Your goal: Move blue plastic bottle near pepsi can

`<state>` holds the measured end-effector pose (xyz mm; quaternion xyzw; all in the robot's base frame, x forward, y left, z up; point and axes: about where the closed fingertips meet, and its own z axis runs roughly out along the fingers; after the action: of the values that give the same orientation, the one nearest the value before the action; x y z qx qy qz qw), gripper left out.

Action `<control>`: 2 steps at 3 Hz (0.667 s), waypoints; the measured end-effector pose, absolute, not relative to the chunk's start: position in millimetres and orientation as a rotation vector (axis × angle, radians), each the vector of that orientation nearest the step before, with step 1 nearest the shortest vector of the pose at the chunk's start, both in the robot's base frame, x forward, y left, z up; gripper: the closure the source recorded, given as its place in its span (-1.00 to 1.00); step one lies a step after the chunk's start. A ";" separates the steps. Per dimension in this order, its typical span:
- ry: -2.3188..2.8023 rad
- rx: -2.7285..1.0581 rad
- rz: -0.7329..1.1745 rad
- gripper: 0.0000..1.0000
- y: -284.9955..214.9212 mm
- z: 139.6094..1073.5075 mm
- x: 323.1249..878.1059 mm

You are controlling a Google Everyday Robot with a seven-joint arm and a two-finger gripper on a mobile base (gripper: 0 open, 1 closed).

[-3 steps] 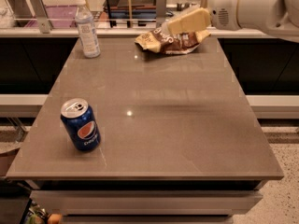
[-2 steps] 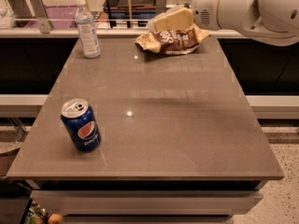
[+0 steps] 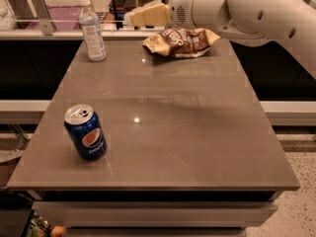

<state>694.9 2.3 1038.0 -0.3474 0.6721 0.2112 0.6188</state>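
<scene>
leftward the gripper (image 3: pixel 144 16) is travelling: since the earlier frames it has been shifting from over the right part of the bag (image 3: pixel 181 41) to a spot past the bag's left end, closer to the bottle (image 3: pixel 92 31). nothing else is changing position. the can (image 3: pixel 85 132) is standing upright near the front left corner of the table (image 3: pixel 197 132), logo facing the camera. the bottle is standing upright at the far left corner, capped, well apart from the can. the gripper is hovering to the right of the bottle at its upper height, not touching it; whether it is released or clenched cannot be told. the bag is lying crumpled along the far edge. the arm (image 3: pixel 261 11) is reaching in from the upper right.
</scene>
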 end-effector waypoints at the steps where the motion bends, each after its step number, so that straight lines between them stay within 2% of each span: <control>1: 1.558 -0.758 0.545 -1.00 37.4 1035.6 712.8; 2: 1.562 -0.724 0.568 -1.00 64.7 1024.2 732.3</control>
<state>732.3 64.7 1024.2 -0.3144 0.6783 0.2468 0.6165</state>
